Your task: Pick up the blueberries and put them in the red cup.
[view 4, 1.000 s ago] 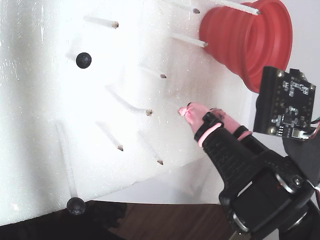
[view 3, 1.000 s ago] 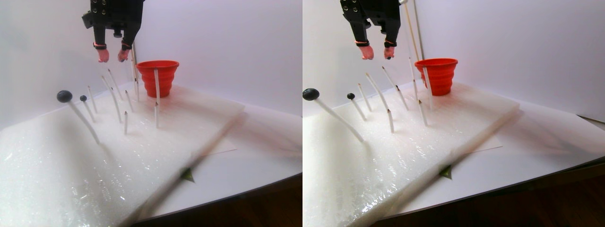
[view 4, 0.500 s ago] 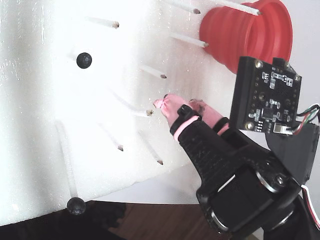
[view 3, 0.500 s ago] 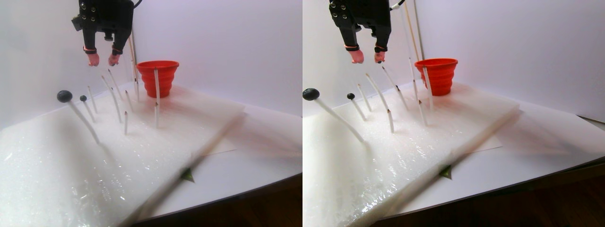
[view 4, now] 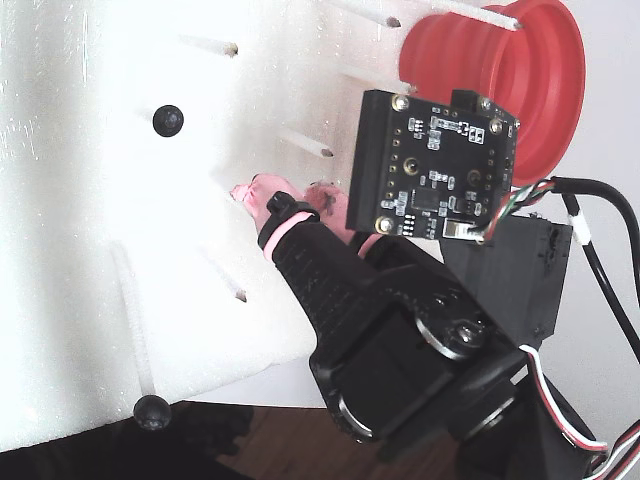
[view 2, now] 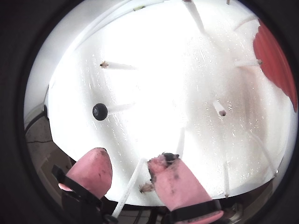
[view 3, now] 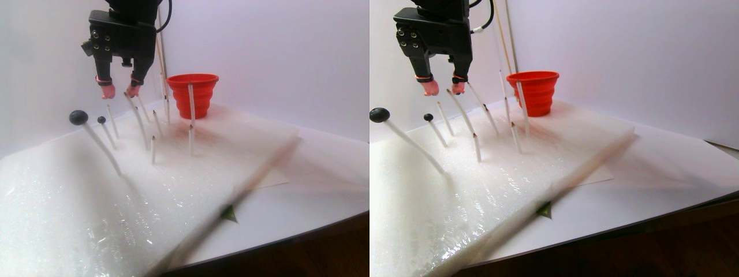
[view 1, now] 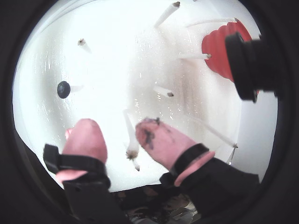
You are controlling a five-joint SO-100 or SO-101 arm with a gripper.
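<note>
The claw (view 1: 121, 135) hangs open and empty over bare white sticks (view 1: 131, 135). One of the blueberries (view 1: 63, 89) sits mid-left in a wrist view; the red cup (view 1: 219, 51) is upper right. Descending here risks snagging a stick and tipping the foam slab (view 3: 173, 167).

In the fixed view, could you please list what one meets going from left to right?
Small dark blueberry on a white stick → pink-tipped black gripper → black circuit board with silver solder points → ribbed bright red cup.
</note>
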